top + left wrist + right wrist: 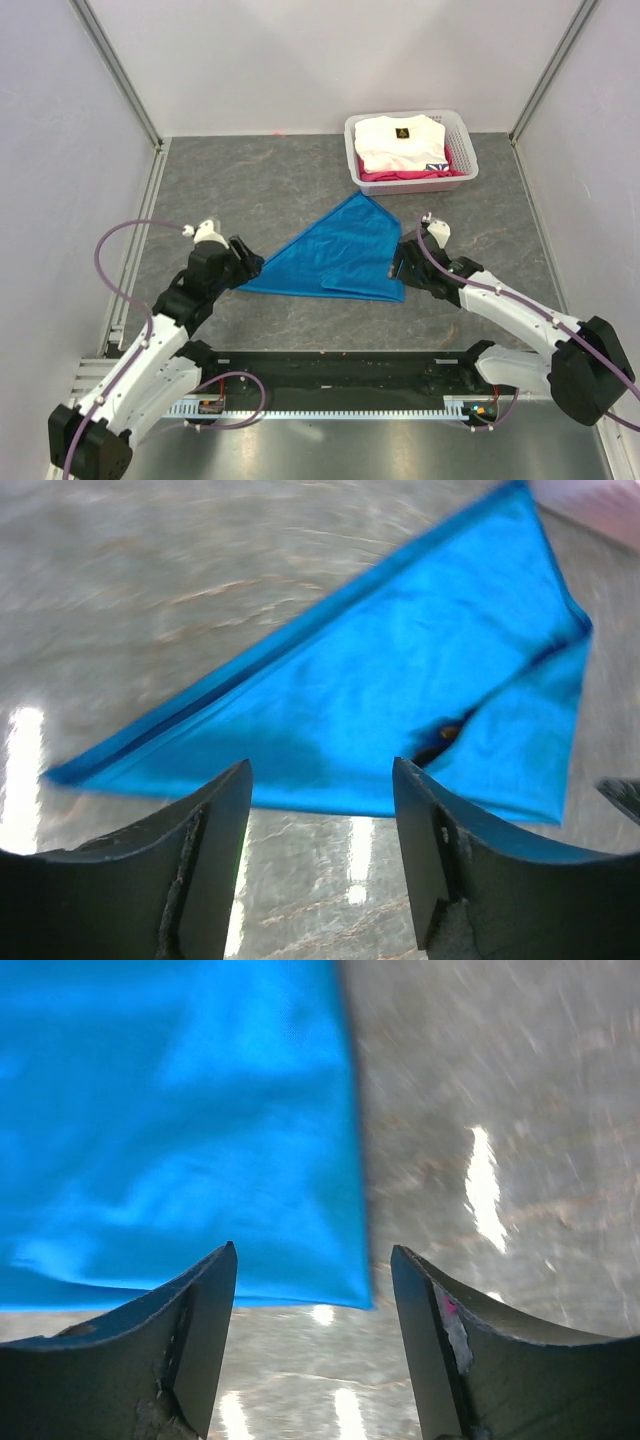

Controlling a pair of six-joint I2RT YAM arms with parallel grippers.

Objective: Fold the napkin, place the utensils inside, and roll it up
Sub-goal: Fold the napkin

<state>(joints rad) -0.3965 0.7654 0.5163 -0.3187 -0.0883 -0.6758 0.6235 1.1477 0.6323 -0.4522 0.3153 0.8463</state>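
The bright blue napkin (335, 255) lies flat on the grey table, folded into a triangle with its apex toward the basket. In the left wrist view the napkin (400, 690) has a gap between its layers on the right, where a small dark, brownish bit (442, 740) shows. I cannot tell if that is the utensils; otherwise they are hidden. My left gripper (245, 265) stands open at the napkin's left tip, its jaws (320, 770) empty over bare table. My right gripper (400, 265) is open beside the right corner of the napkin (170, 1110), jaws (312, 1252) empty.
A white basket (352, 135) at the back right holds a folded white garment (400, 140) on a pink one (410, 176). Grey walls with metal posts close the table on three sides. The arms' black base rail (330, 370) runs along the near edge.
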